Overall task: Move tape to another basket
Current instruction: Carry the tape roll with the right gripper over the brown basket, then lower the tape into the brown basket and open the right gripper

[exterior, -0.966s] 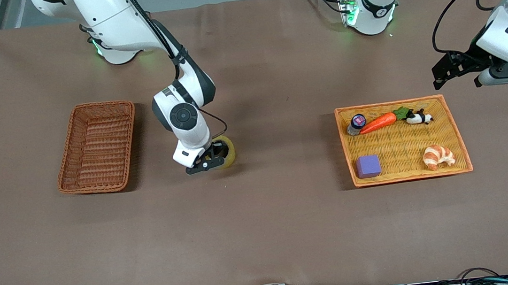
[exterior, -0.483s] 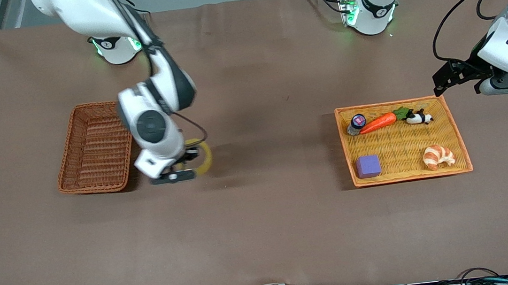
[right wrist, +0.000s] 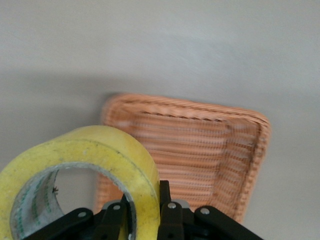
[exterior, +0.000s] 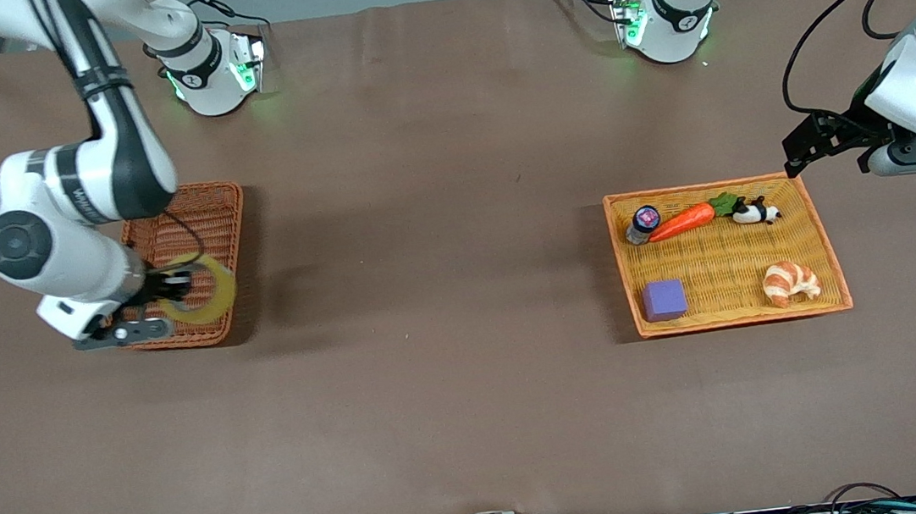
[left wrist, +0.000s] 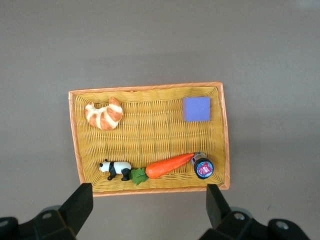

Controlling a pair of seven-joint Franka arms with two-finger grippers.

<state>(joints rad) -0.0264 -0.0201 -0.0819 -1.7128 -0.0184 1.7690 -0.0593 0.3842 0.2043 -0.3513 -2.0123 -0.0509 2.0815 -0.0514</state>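
Over the basket [exterior: 190,217], right gripper [exterior: 172,289] gripping tape [exterior: 212,304]

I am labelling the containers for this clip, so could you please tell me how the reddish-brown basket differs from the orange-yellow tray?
The basket is darker, reddish-brown and narrower; the tray is bright orange-yellow and wider. The basket looks empty, with the right gripper holding the tape over it; the tray holds a carrot, croissant and purple block, with the left gripper waiting open above its corner. Both are rectangular woven wicker.
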